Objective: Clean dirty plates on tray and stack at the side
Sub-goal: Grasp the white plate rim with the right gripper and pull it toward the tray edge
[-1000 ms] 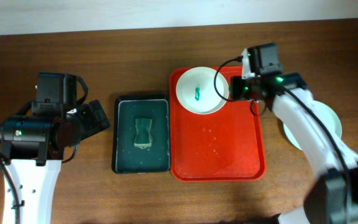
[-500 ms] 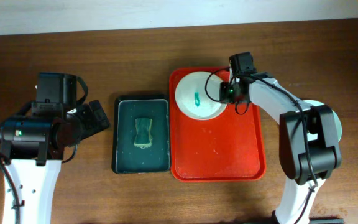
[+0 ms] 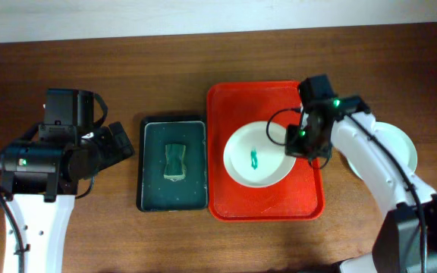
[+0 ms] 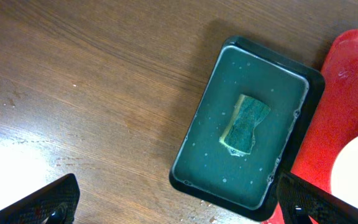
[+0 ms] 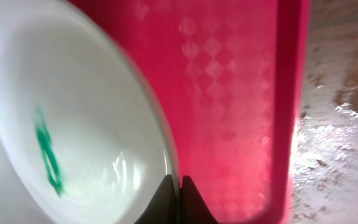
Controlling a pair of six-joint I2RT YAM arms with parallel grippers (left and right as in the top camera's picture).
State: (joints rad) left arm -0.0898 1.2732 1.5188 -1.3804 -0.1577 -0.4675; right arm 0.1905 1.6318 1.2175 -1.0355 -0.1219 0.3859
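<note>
Right gripper clamps the rim of the green-smeared white plate, which is held to its left above the red tray. Left gripper hangs spread wide over the counter, the black sponge tray to its right.

white plate shifted to tray centre, right gripper too

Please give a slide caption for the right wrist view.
Right end effector shut on the rim of a green-smeared white plate over the red tray.
</note>
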